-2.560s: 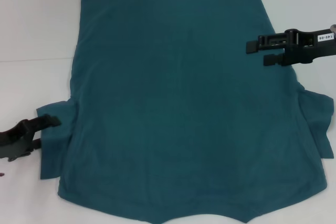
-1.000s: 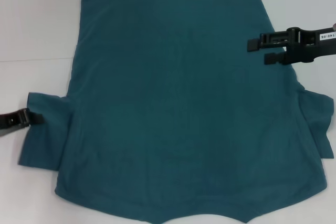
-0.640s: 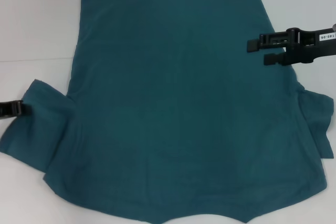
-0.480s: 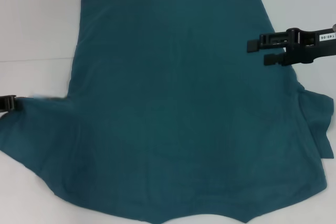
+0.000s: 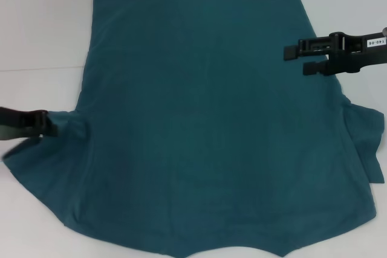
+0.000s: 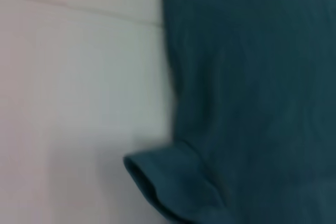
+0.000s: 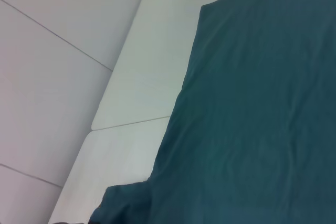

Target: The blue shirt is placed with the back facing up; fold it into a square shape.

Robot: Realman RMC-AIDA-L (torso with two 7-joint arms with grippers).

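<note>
The blue shirt (image 5: 205,125) is light, limp fabric; grip edges and corners. At frame left the left gripper (image 5: 47,124) pinches the sleeve (image 5: 57,134). The right gripper (image 5: 299,58), frame right, hovers with fingers spread, holding nothing.

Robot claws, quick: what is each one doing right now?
Left end effector: shut on the blue shirt, pinching its left sleeve.
Right end effector: open, holding nothing, over the shirt's right edge.

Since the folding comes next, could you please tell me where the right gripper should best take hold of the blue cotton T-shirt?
Probably the right sleeve of the blue cotton T-shirt, approached from the outer right side: it sticks out flat beyond the body, leaving a free edge. The right gripper hovers farther up.
</note>
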